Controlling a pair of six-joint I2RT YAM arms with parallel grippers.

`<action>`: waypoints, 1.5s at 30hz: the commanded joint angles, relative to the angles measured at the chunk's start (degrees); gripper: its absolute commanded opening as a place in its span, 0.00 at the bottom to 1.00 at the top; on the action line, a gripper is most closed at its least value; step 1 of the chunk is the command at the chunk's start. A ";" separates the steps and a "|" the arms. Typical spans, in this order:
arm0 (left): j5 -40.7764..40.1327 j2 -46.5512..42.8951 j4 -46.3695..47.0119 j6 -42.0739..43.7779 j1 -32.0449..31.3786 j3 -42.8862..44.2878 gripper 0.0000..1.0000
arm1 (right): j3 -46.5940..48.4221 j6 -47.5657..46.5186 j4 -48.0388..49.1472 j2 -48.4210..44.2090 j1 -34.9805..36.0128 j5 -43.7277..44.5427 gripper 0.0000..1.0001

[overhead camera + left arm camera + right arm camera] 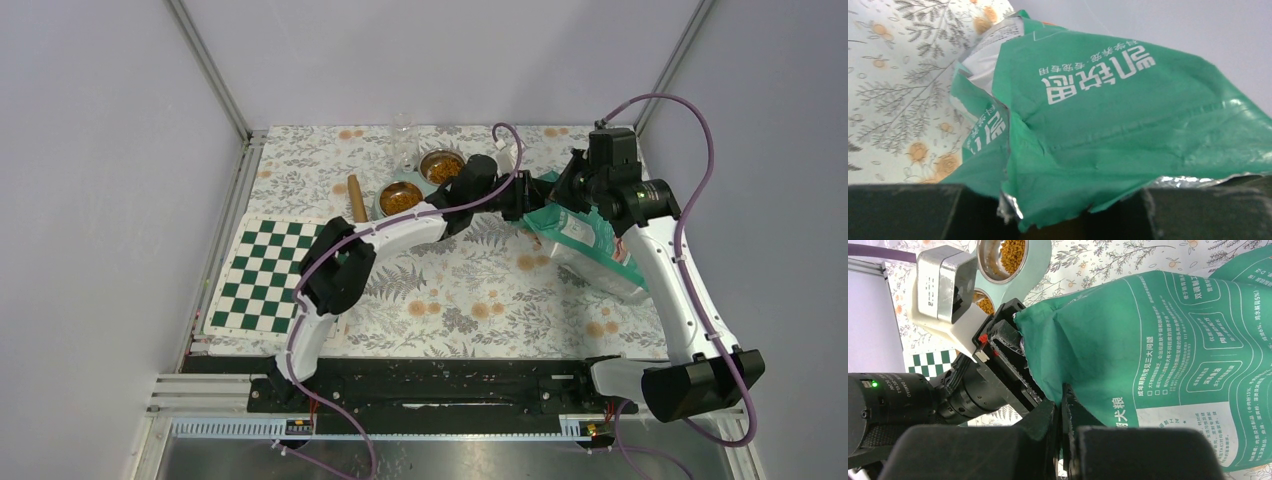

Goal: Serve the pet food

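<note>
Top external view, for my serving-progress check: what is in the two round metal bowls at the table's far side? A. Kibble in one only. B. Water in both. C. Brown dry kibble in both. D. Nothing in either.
C: brown dry kibble lies in the left round metal bowl and in the right round metal bowl.

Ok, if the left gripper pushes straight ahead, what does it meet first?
The green bag: its torn edge sits between the left gripper's jaws, and its crumpled side fills the way ahead.
</note>
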 commanded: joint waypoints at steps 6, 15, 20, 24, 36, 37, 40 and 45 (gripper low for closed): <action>11.69 4.29 23.22 -22.45 0.21 -3.90 0.00 | 3.08 1.59 5.98 -1.27 1.27 -5.32 0.00; 9.11 -1.56 33.50 -31.71 3.71 -14.39 0.00 | 5.46 0.44 4.74 -0.84 1.11 -3.79 0.00; 7.16 -7.37 31.16 -30.88 5.31 -20.16 0.00 | 7.61 -0.32 3.47 -0.39 0.72 -2.85 0.00; 5.78 -11.95 29.19 -30.34 6.55 -24.04 0.00 | 8.68 -0.62 2.98 -0.66 0.03 -2.35 0.00; 5.79 -20.10 31.34 -34.51 11.86 -32.34 0.00 | 8.65 -0.72 2.82 -2.61 -2.08 -2.58 0.00; 5.65 -20.85 31.44 -34.63 12.34 -33.01 0.00 | 8.74 -0.69 2.82 -2.71 -2.27 -2.56 0.00; 5.58 -22.77 30.49 -34.21 13.80 -34.14 0.00 | 8.72 -0.85 2.82 -3.17 -2.63 -2.22 0.00; 6.15 -25.19 29.28 -33.36 15.93 -34.70 0.00 | 8.23 -0.94 2.81 -3.66 -3.13 -2.17 0.00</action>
